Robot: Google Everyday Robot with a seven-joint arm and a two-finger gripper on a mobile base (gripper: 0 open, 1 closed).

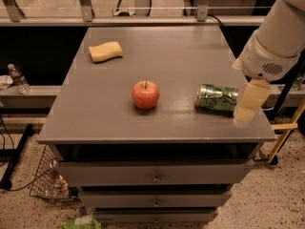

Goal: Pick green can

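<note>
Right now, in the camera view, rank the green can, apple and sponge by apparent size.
1. green can, though the gripper by the table's right edge hides its right end.
2-3. sponge and apple: too alike to rank; sponge wider, apple taller, sponge farther away.

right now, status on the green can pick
Gripper beside green can, at its right end. Can on its side on table. Apple to its left, apart.

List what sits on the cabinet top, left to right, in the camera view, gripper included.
yellow sponge → apple → green can → gripper, over the right edge of the cabinet, next to the can's right end.
</note>
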